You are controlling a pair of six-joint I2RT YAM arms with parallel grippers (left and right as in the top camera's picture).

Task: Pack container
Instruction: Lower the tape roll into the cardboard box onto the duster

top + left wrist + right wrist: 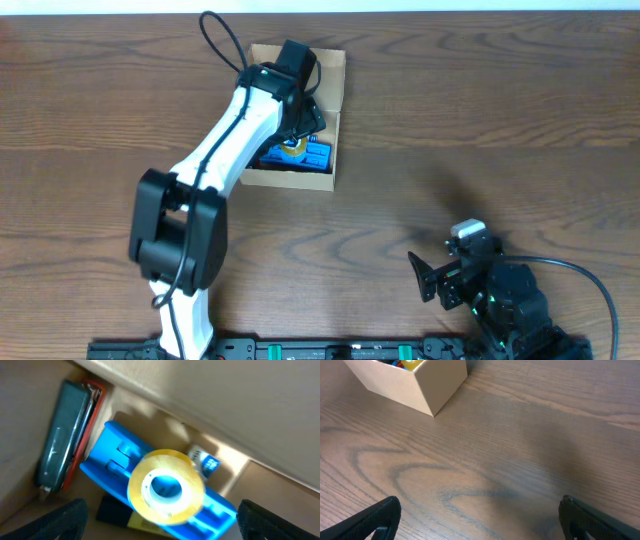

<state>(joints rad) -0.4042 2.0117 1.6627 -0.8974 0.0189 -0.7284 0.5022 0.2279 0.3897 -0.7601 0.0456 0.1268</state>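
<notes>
Packing seems almost finished. The container stands on the table at the far side, left of the middle, with its flap open toward the far edge. Inside, in the left wrist view, a yellow tape roll lies on top of a blue piece. A dark case with a red edge stands against one wall, and a small blue-and-white pack sits behind the roll. Something black and yellow shows under the blue piece, but I cannot tell what it is.

The left gripper hangs directly above the tape roll, its fingers spread wide and holding nothing. The right gripper is well apart, near the robot's base, also spread and empty over bare wood.

In my judgement the step in hand is to take the left arm out. To do it well, the arm should rise straight up, with fingers apart so they do not catch the roll, and clear of the walls, because a light container could shift. The roll rests loosely and may slide off if touched. After this, the flap is left to fold down.
</notes>
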